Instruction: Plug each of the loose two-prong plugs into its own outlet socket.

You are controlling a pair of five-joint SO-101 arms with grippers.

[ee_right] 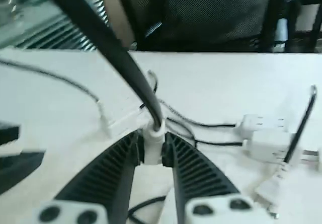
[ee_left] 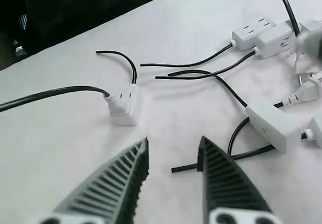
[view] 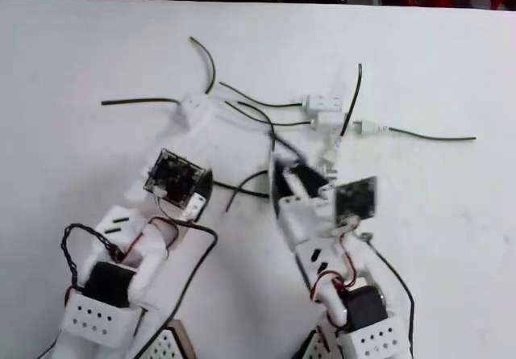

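My right gripper [ee_right: 152, 151] is shut on a white two-prong plug [ee_right: 151, 142], and its black cord [ee_right: 105, 38] rises away from the fingers. In the high view this gripper [view: 278, 165] sits mid-table, just short of two white outlet sockets [view: 321, 110]. A loose plug [view: 367, 127] lies to their right and another [view: 329, 161] lies nearer the gripper. My left gripper [ee_left: 173, 153] is open and holds nothing. It hovers short of a white outlet [ee_left: 126, 103] that has a black cord attached. A white socket block [ee_left: 271, 126] lies off to one side.
Loose black cords [view: 258, 105] cross the middle of the white table [view: 451, 214]. The left outlet [view: 193, 109] lies apart from the right-hand cluster. The far table edge [view: 258, 2] meets a dark background. The arms' own wires [view: 193, 254] trail near the front.
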